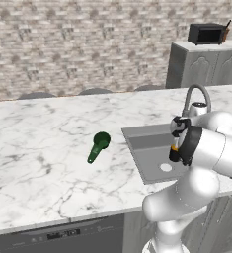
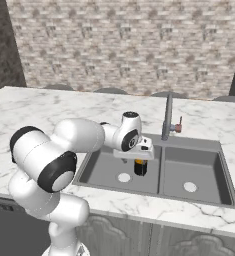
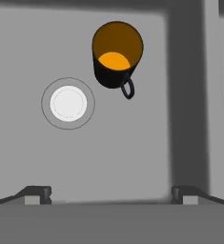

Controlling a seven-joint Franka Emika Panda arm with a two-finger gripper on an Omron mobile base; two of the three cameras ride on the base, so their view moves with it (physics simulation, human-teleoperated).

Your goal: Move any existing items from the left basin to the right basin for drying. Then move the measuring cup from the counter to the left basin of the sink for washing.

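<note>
A squat orange mug with a black outside and handle [image 3: 116, 55] stands upright in the left basin [image 2: 101, 167], beside its pale round drain [image 3: 68, 104]. My gripper [image 3: 112, 195] hangs open above this basin, pointing straight down, with nothing between its fingers; the mug lies ahead of the fingertips [image 3: 37, 193], apart from them. In the right base view the gripper [image 2: 137, 159] is just over the mug [image 2: 140, 169]. The dark green measuring cup [image 1: 98, 146] lies on the white marble counter [image 1: 38, 148], left of the sink. The right basin [image 2: 196, 170] lies past the low divider [image 2: 161, 172].
A grey faucet [image 2: 167, 117] rises behind the divider at the sink's back rim. My own arm covers much of the sink in the left base view. A dark appliance [image 1: 206, 33] sits on grey cabinets at the far right. A brick wall runs behind the counter.
</note>
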